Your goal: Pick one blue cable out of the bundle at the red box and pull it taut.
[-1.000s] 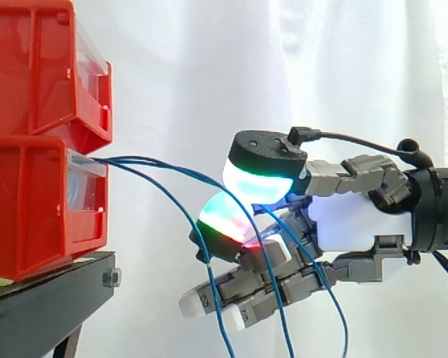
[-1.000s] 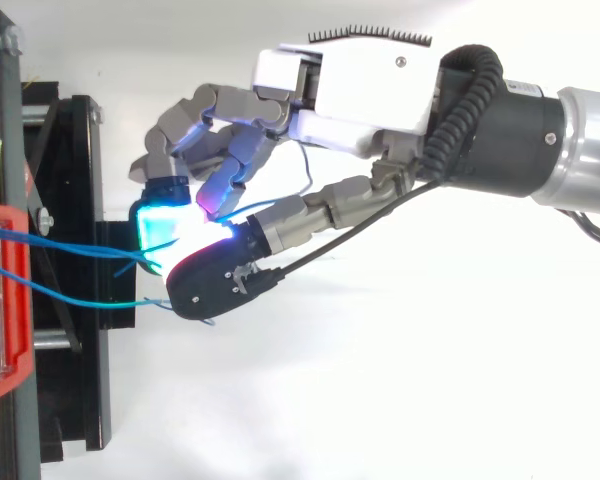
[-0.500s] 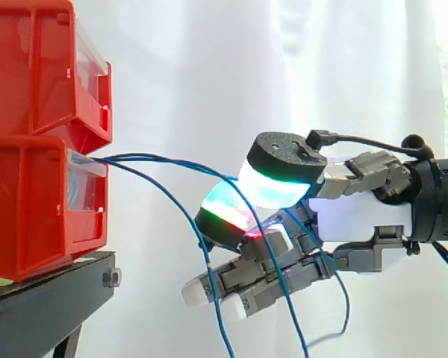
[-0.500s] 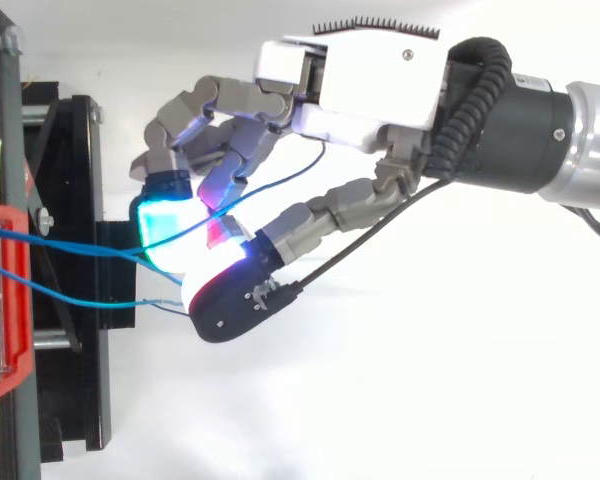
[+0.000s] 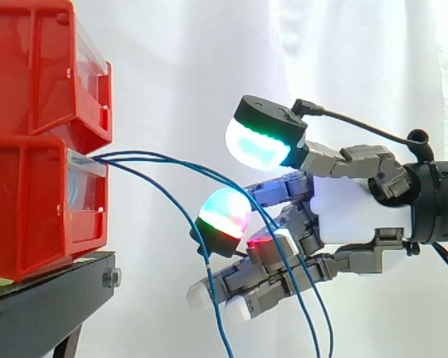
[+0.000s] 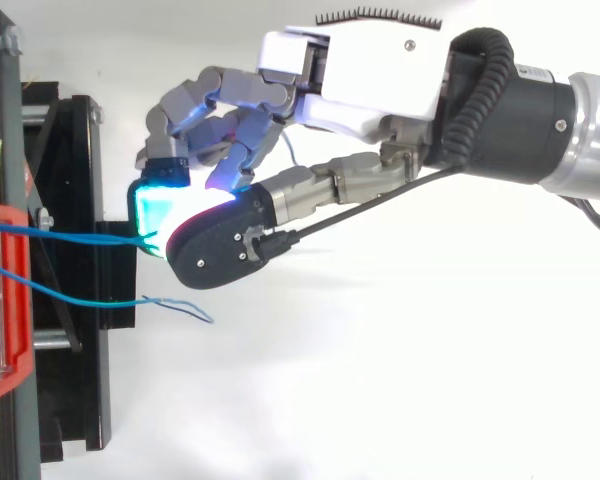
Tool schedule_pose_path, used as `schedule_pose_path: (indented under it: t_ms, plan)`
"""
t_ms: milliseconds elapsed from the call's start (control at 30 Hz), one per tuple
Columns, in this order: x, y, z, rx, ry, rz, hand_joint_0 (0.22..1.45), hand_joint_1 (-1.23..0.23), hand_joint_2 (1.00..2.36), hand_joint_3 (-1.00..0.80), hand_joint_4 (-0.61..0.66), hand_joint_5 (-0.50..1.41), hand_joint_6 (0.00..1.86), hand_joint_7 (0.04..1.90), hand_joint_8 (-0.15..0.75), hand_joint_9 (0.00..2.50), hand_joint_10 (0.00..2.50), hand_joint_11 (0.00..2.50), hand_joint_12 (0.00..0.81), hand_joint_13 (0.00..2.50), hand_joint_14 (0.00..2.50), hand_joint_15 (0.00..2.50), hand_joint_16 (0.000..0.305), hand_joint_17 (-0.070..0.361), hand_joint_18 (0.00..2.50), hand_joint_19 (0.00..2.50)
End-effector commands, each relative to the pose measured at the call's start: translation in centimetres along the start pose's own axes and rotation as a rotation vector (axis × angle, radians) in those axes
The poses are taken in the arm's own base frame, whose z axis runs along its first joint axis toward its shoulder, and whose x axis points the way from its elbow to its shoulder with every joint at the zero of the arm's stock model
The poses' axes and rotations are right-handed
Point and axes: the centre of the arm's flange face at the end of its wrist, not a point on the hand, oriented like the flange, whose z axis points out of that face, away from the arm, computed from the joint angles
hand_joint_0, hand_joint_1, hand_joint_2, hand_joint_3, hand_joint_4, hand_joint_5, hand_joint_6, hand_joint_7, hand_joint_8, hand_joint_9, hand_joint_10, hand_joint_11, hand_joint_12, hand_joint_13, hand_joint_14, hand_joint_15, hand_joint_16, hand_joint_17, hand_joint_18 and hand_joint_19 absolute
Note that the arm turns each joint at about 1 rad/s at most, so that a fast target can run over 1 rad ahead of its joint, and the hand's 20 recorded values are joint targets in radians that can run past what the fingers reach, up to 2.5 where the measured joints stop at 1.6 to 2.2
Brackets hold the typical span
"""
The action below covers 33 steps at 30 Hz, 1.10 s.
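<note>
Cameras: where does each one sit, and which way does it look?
Side view: beside the work at about its height, looking level across at the red bins, black stand and blue cables; the hand comes in from the right.
Top view: above, looking down on the stand; hand and arm reach in from the right.
Shared: the same bins, stand, cables and hand.

Two red bins (image 5: 30,209), three blue cables (image 5: 145,156), one black stand (image 5: 52,294), one hand (image 5: 358,212).
</note>
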Motion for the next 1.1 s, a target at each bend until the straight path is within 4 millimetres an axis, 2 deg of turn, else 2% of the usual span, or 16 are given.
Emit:
schedule_pose_path:
  t_ms: [0, 200, 333, 467, 633, 733, 833, 933, 1067]
  plan:
    - [0.01, -0.03, -0.03, 0.002, 0.0, -0.002, 0.52, -0.62, 1.0, -0.5, 0.14, -0.13, 0.86, 0.99, 0.414, 1.08, 0.01, 1.22, 0.45, 0.41, 0.01, 0.09, 0.057, 0.128, 0.42, 0.35]
    - [0.15, -0.13, -0.02, 0.003, 0.002, -0.013, 0.46, -0.73, 1.0, -0.5, 0.18, -0.16, 0.88, 0.86, 0.45, 1.01, 0.01, 1.26, 0.475, 0.37, 0.0, 0.04, 0.063, 0.142, 0.42, 0.32]
    - [0.21, 0.0, -0.03, 0.002, 0.0, -0.015, 0.48, -0.82, 1.0, -0.5, 0.18, -0.14, 0.88, 0.91, 0.44, 1.01, 0.01, 1.28, 0.468, 0.36, 0.0, 0.02, 0.061, 0.138, 0.42, 0.3]
    - [0.24, -0.1, 0.0, 0.002, 0.0, -0.015, 0.55, -0.88, 1.0, -0.5, 0.15, -0.12, 0.89, 0.98, 0.422, 1.02, 0.01, 1.26, 0.446, 0.38, 0.0, 0.0, 0.056, 0.125, 0.43, 0.29]
    - [0.21, 0.09, 0.01, -0.001, 0.0, -0.015, 0.65, -0.85, 1.0, -0.5, 0.12, -0.12, 0.9, 1.08, 0.412, 1.06, 0.01, 1.25, 0.43, 0.4, 0.0, 0.0, 0.052, 0.118, 0.45, 0.3]
    - [0.32, 0.03, -0.02, 0.0, 0.0, -0.015, 0.65, -0.85, 1.01, -0.39, 0.11, -0.12, 0.91, 1.09, 0.418, 1.07, 0.01, 1.26, 0.429, 0.4, 0.0, 0.0, 0.052, 0.117, 0.46, 0.3]
    - [0.34, -0.09, -0.02, 0.003, 0.001, -0.016, 0.61, -0.78, 1.01, -0.36, 0.11, -0.12, 0.92, 1.05, 0.419, 1.08, 0.01, 1.25, 0.426, 0.39, 0.0, 0.01, 0.053, 0.118, 0.45, 0.32]
    - [0.22, -0.04, 0.01, 0.002, -0.001, -0.015, 0.56, -0.63, 1.01, -0.33, 0.11, -0.12, 0.91, 1.01, 0.409, 1.06, 0.01, 1.24, 0.429, 0.36, 0.0, 0.03, 0.054, 0.121, 0.39, 0.36]
    - [0.34, -0.08, 0.0, 0.001, 0.0, -0.015, 0.56, -0.49, 1.01, -0.32, 0.09, -0.11, 0.89, 0.96, 0.414, 1.07, 0.01, 1.22, 0.444, 0.35, 0.0, 0.07, 0.057, 0.129, 0.34, 0.39]
